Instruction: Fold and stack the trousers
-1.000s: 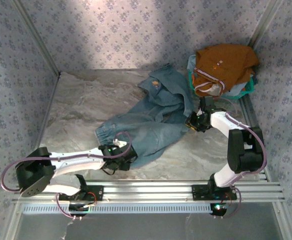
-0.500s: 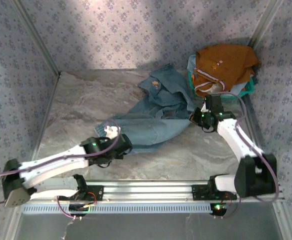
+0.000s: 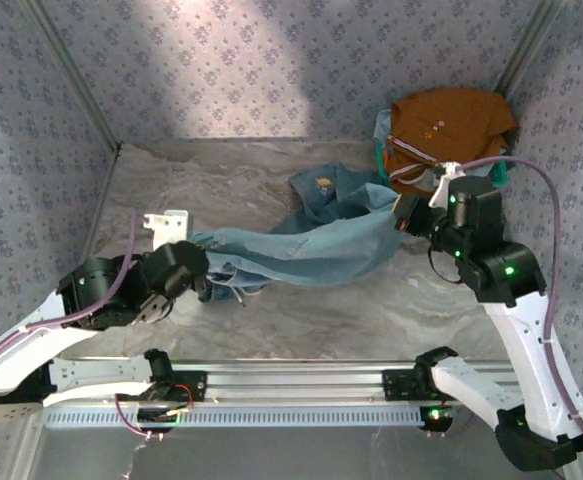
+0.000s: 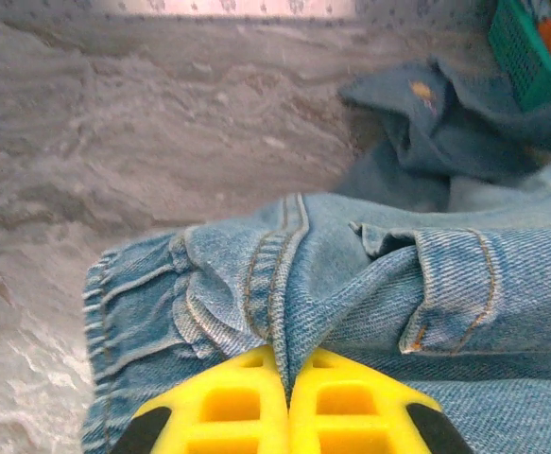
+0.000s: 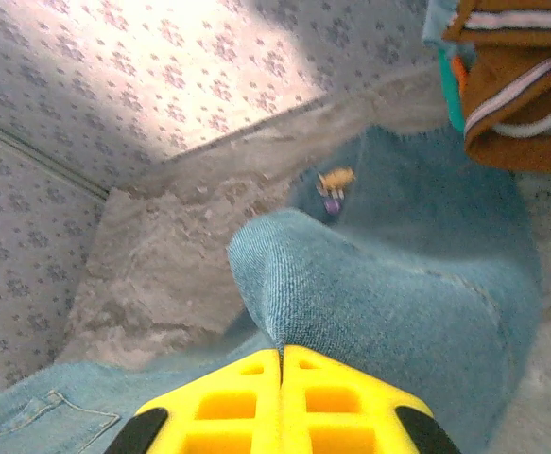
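Observation:
The trousers (image 3: pixel 311 245), light blue faded denim, hang stretched in a band above the table between both arms. My left gripper (image 3: pixel 203 268) is shut on a seam near the elastic waistband (image 4: pixel 143 312); its yellow fingers (image 4: pixel 228 402) pinch the cloth. My right gripper (image 3: pixel 403 215) is shut on a fold of denim (image 5: pixel 351 284), yellow fingers (image 5: pixel 332 397) pressed together on it. The far part of the trousers (image 3: pixel 331 190) still rests on the table near the basket.
An orange-brown garment (image 3: pixel 449 125) with white striped trim lies heaped on a green basket (image 3: pixel 491 180) at the back right corner. Patterned walls enclose the marble table (image 3: pixel 201 190). The aluminium rail (image 3: pixel 301 380) runs along the near edge.
Both arms have risen and spread apart, the left one leftwards and the right one up and right. The trousers have lifted off the table and pulled taut between them.

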### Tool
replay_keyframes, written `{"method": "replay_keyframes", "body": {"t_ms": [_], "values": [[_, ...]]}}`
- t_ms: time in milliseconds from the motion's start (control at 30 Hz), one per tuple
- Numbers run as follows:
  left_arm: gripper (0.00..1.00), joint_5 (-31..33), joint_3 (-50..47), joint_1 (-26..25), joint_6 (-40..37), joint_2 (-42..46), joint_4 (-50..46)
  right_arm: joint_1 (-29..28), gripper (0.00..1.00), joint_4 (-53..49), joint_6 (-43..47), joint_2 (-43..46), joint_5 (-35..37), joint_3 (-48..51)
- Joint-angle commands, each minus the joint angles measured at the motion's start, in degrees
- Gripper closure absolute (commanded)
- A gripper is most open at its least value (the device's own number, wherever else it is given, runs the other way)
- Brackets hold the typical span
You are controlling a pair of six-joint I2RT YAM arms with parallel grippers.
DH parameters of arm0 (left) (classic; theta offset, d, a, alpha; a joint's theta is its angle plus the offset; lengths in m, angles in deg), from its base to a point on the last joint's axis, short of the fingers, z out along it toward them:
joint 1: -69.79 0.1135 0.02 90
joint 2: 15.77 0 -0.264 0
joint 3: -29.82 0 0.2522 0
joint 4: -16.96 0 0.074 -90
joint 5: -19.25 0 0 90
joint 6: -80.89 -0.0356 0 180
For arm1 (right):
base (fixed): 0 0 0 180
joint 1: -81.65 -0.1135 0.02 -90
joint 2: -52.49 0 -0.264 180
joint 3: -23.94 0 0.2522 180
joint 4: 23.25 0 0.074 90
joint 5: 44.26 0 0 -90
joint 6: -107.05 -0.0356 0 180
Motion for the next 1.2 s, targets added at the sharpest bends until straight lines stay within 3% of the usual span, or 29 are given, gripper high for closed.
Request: {"method": "replay_keyframes", "body": {"t_ms": [0, 100, 167, 300, 400, 433, 467, 500, 533, 567, 633, 700, 867, 1033, 1167], "values": [[1.0, 9.26, 4.8, -0.23, -5.46, 0.39, 1.34, -0.84, 1.0, 2.36, 0.98, -3.45, 2.81, -4.63], [1.0, 8.88, 5.88, 4.07, -11.36, 1.2, 7.56, -0.91, 1.0, 4.98, 1.84, -10.21, 1.45, -9.53], [1.0, 1.84, 5.08, 11.84, -14.63, 0.93, 11.67, -0.71, 1.0, 6.71, 3.16, -16.99, -0.56, -14.55], [1.0, -19.29, 0.62, 33.53, -15.57, -2.09, 16.71, -0.07, 1.0, 6.61, 5.13, -36.66, -8.22, -30.97], [1.0, -34.16, -5.32, 53.15, -15.14, -5.01, 23.9, -0.67, 1.0, 1.93, 5.92, -57.17, -14.32, -53.41], [1.0, -40.3, -6.98, 59.86, -14.15, -6.7, 27.14, -0.81, 0.89, -1.1, 5.69, -65.72, -16.72, -64.93], [1.0, -44.01, -8.13, 65.28, -13.07, -8.84, 30.45, -0.81, 0.69, -4.03, 5.26, -74.3, -19.02, -77.95], [0.99, -45.56, -8.89, 68.2, -13.33, -10.72, 34.16, -0.82, 0.54, -6.93, 3.99, -81.95, -20.42, -88.77], [0.77, -45.73, -8.91, 70.44, -13.8, -13.49, 37.31, -0.45, 0.43, -8.89, 1.83, -88.74, -21.23, -99.26], [0.58, -46.71, -7.52, 72.54, -14.16, -17.0, 38.68, 0.18, 0.37, -8.37, -0.43, -92.41, -23.79, -103.08], [0.18, -49.19, -3.26, 74.01, -15.35, -23.38, 38.37, 0.71, 0.34, -6.58, 0.42, -89.79, -25.26, -96.02], [0.03, -51.26, 0.5, 74.03, -16.03, -27.34, 36.25, -0.68, 0.32, -6.97, 7.69, -83.56, -21.05, -85.4], [0.01, -46.02, -2.42, 66.73, -17.65, -23.62, 33.59, -0.14, 0.32, 1.93, 11.12, -63.94, -13.6, -49.53], [0.01, -34.96, -15.92, 49.23, -15.82, -15.43, 30.42, 1.79, 0.29, 8.45, 12.21, -47.87, -8.75, -19.65], [0.03, -31.45, -28.49, 36.94, -10.18, -9.74, 32.66, 2.72, 0.26, 14.44, 11.89, -39.59, -9.64, -1.62]]}}
